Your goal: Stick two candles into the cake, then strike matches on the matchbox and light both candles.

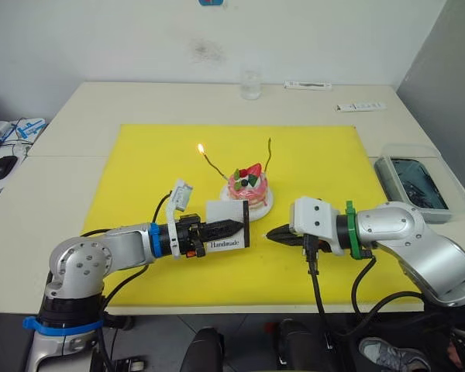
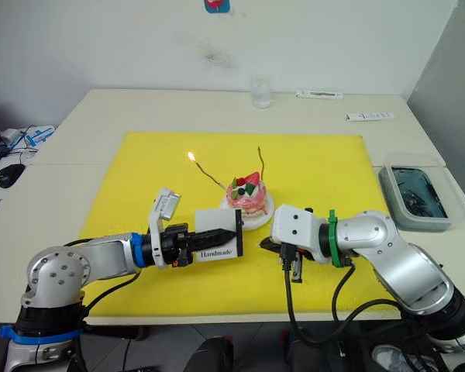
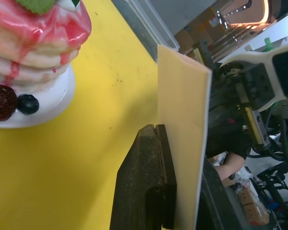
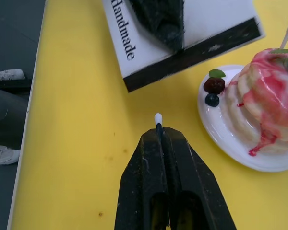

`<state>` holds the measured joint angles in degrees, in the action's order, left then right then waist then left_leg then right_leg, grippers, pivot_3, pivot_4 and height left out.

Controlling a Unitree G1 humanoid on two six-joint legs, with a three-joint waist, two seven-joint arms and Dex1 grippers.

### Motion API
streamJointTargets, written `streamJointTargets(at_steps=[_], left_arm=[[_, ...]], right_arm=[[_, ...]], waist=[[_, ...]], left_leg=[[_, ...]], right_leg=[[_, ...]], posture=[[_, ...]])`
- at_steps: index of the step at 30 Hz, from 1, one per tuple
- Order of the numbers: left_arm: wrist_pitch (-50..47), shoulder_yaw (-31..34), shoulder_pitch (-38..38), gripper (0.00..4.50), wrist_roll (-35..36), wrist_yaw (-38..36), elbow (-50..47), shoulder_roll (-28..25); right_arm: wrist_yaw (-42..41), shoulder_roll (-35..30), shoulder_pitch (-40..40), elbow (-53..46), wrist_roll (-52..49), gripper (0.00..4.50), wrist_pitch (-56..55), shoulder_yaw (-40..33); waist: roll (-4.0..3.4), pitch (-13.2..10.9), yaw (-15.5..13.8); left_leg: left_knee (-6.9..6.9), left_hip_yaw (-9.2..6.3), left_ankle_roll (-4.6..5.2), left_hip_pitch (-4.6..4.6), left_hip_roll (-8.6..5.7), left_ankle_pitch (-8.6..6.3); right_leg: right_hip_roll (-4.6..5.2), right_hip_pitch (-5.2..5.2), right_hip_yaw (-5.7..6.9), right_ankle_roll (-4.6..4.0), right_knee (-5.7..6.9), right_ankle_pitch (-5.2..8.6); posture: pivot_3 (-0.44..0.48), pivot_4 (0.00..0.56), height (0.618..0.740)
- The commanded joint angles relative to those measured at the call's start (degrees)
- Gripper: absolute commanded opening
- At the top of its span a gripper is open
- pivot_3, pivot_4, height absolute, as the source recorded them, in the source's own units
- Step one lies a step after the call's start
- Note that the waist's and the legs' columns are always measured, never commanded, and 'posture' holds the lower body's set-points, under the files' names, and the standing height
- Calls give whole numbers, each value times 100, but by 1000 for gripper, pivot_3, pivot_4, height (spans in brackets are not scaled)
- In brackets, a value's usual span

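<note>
Left tool (image 1: 231, 227) is pinching the matchbox (image 1: 227, 225) flat between its pads, holding it on edge just above the yellow mat (image 1: 139, 155), directly in front of the cake (image 1: 247, 187) on its white plate (image 1: 264, 204). The box's long axis runs roughly front-back from the robot, with the dark striking strip (image 4: 194, 55) along the edge turned toward the right arm. Right tool (image 4: 159, 132) is pressed together on a match (image 4: 158, 120): only the whitish head pokes out past the fingertips, pointing at the strip and just short of it, shaft in line with the fingers. Both candles stand in the cake; the left candle (image 1: 209, 161) leans left and carries a flame, the right candle (image 1: 268, 155) looks unlit. So my read is the step in hand is striking the second match. To do it well: keep the box rigid, bring the head onto the strip at a shallow angle and drag it along the strip's length rather than stabbing into it, since so little match is exposed. Stroke away from the cake and lit flame, then lift across to the right candle's tip, which sits high behind the box
</note>
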<state>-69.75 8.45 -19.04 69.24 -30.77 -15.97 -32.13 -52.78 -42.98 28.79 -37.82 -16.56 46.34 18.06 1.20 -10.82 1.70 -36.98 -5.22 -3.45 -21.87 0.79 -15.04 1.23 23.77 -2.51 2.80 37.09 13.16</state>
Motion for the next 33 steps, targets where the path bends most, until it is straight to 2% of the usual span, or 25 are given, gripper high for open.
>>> streamJointTargets(at_steps=[1, 7, 33], left_arm=[[159, -35, -116, 0, -55, -71, -100, 59], [189, -121, -223, 0, -81, -111, -35, 129], [159, -92, -241, 0, 44, -13, -23, 223]], right_arm=[[113, 88, 175, -91, -92, 26, 64, -145], [295, 315, 375, 83, -21, 26, 113, 27], [357, 370, 520, 243, 190, 26, 34, 320]], waist=[[0, 0, 0], [0, 0, 3], [0, 0, 9]], left_leg=[[0, 0, 0, 0, 0, 0], [0, 0, 0, -1, 0, 0], [0, 0, 0, -2, 0, 0]], right_leg=[[0, 0, 0, 0, 0, 0], [0, 0, 0, 0, -1, 0], [0, 0, 0, 0, -1, 0]], posture=[[0, 150, 740], [0, 150, 740], [0, 150, 740]])
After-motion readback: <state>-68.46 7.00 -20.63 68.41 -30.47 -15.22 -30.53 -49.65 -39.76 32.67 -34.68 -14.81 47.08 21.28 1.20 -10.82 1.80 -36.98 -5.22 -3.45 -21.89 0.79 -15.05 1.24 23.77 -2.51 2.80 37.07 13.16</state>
